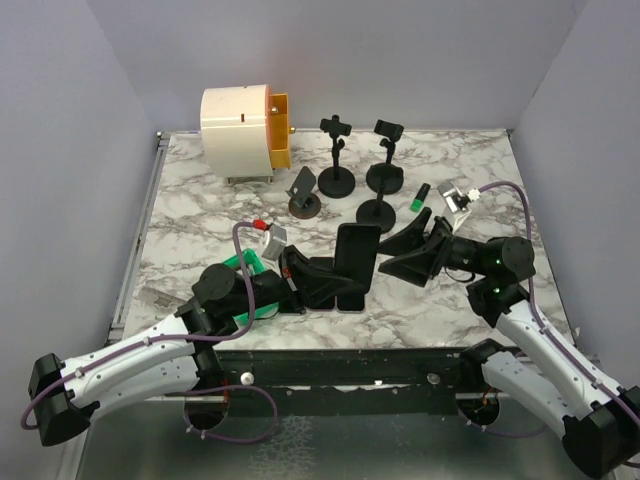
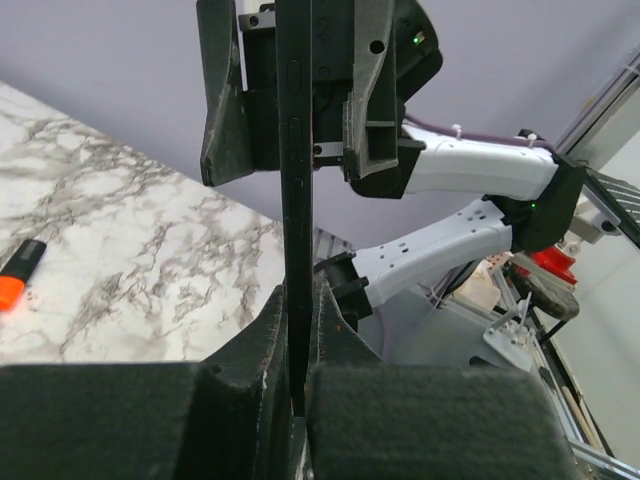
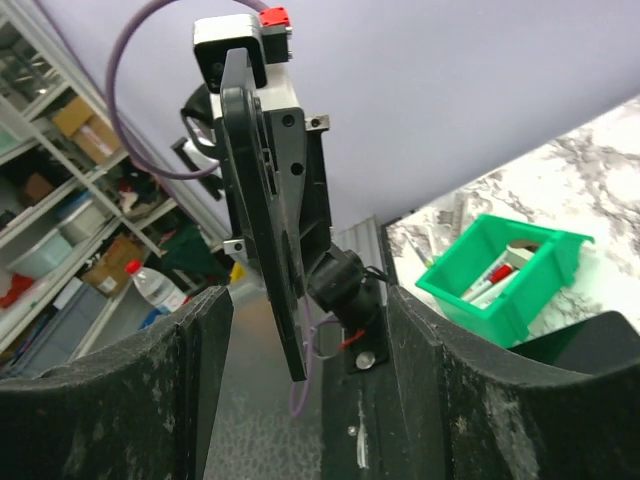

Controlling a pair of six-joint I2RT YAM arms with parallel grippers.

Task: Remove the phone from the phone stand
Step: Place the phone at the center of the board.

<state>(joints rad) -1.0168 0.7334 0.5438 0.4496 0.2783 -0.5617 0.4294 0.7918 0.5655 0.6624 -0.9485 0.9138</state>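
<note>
The black phone (image 1: 357, 262) is held in the air over the table's middle front. My left gripper (image 1: 318, 282) is shut on its near end. In the left wrist view the phone (image 2: 296, 180) runs edge-on between the pads, with the gripper (image 2: 298, 310) clamped on it. My right gripper (image 1: 400, 255) is open, and its fingers point at the phone's other end, still just short of it. In the right wrist view the phone (image 3: 268, 230) hangs just ahead of the spread fingers of that gripper (image 3: 305, 320). Several black phone stands (image 1: 337, 152) stand at the back, holding nothing.
A white and yellow box (image 1: 245, 120) stands at the back left. A green bin (image 1: 245, 264) of markers sits by my left arm and also shows in the right wrist view (image 3: 500, 275). A green marker (image 1: 418, 198) and an orange marker (image 2: 20, 275) lie on the marble.
</note>
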